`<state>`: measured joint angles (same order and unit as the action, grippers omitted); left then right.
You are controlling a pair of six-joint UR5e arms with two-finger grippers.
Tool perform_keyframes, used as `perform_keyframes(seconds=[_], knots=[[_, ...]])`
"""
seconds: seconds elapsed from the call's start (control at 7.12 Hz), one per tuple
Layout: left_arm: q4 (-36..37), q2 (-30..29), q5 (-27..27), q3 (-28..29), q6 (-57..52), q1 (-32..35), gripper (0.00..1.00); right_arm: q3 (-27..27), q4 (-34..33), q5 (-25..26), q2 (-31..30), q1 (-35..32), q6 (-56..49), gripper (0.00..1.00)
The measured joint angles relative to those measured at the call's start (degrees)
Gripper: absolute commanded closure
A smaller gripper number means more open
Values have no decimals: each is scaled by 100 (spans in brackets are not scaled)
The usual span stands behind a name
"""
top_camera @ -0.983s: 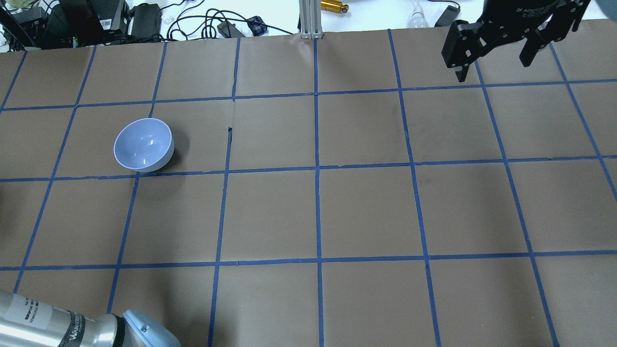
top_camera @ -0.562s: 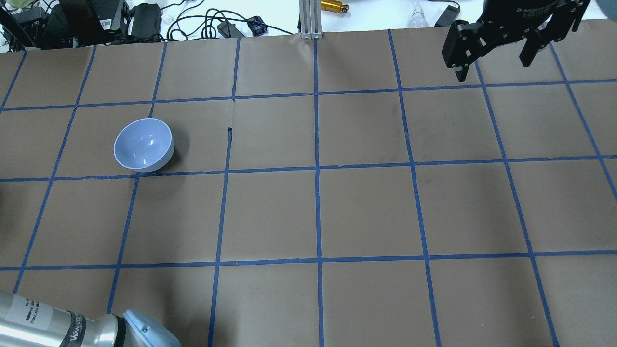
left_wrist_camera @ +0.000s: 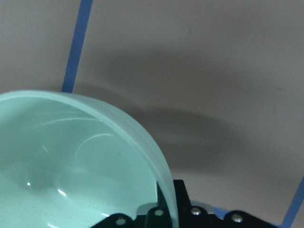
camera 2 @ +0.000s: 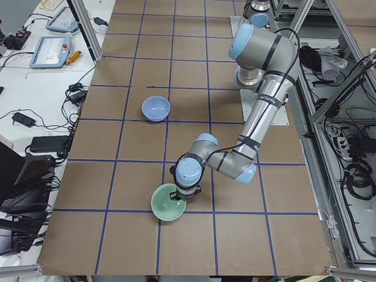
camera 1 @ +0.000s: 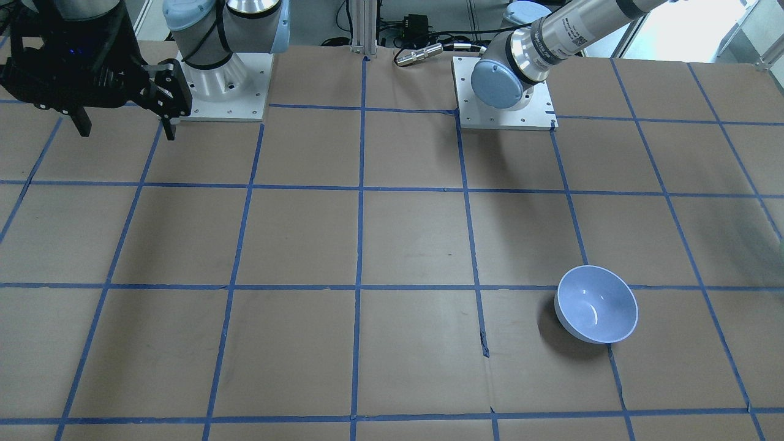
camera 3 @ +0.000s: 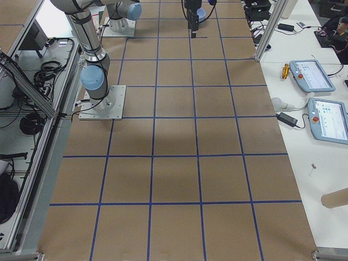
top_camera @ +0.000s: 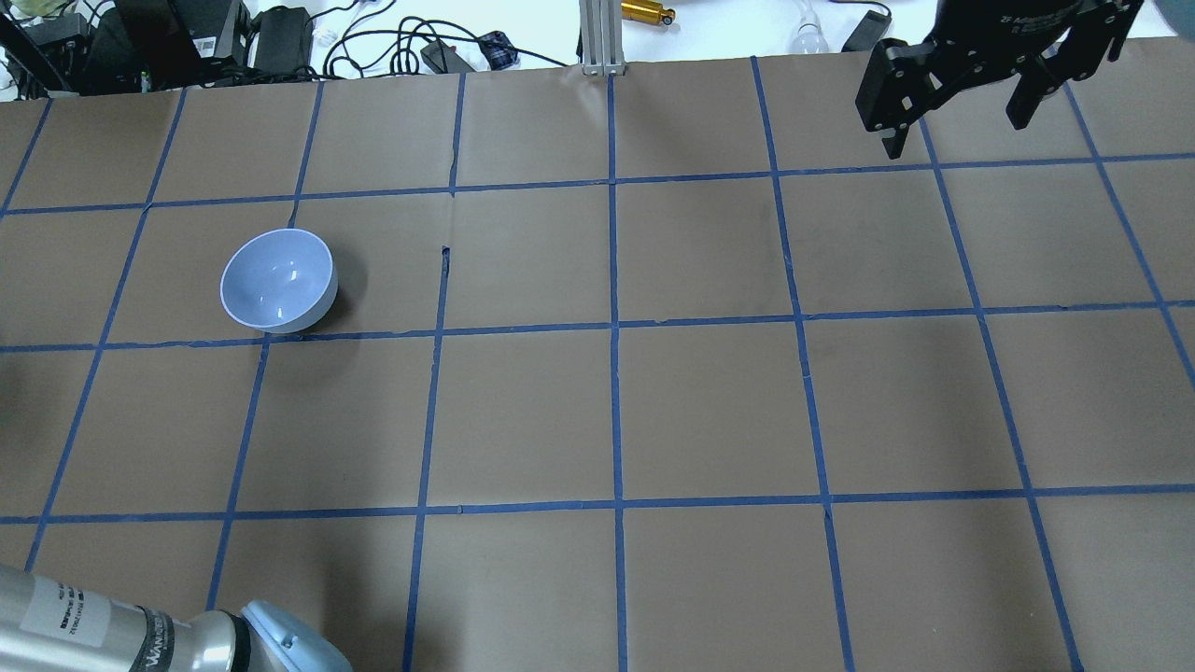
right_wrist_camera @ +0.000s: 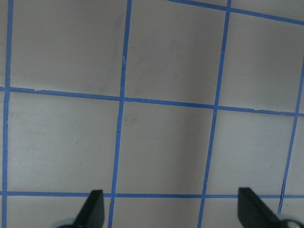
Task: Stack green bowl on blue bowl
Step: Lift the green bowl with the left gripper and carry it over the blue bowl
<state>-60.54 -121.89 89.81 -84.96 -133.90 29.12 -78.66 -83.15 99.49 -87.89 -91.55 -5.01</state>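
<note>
The green bowl [camera 2: 167, 205] is at the table's left end, out of the overhead view. My left gripper [camera 2: 177, 194] is shut on its rim. The left wrist view shows the bowl [left_wrist_camera: 71, 171] held a little above the paper, with its shadow below. The blue bowl [top_camera: 278, 280] stands upright and empty on the left half of the table; it also shows in the front view [camera 1: 597, 303] and the left side view [camera 2: 155, 108]. My right gripper [top_camera: 954, 131] is open and empty, high over the far right of the table [camera 1: 125, 131], and its wrist view [right_wrist_camera: 171, 204] shows only paper.
Brown paper with a blue tape grid [top_camera: 616, 327] covers the table. The arm bases stand on white plates [camera 1: 505, 104]. Cables and boxes [top_camera: 187, 37] lie beyond the far edge. Teach pendants [camera 3: 315, 76] lie on a side bench.
The left arm's link at the bottom left of the overhead view has shifted slightly. The right gripper and the blue bowl have stayed put.
</note>
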Motion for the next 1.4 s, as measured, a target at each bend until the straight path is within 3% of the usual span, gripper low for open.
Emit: perform_keyframes(seconds=[0.7, 1.12, 1.4], knots=[[-983, 1037, 110, 40, 1037, 1118, 100, 0, 0, 0, 0, -2, 0, 0], [-1636, 1433, 193, 20, 2709, 2147, 100, 0, 0, 0, 0, -3, 0, 0], [-1707, 1528, 560, -27, 4123, 3057, 100, 0, 0, 0, 0, 0, 0, 0]])
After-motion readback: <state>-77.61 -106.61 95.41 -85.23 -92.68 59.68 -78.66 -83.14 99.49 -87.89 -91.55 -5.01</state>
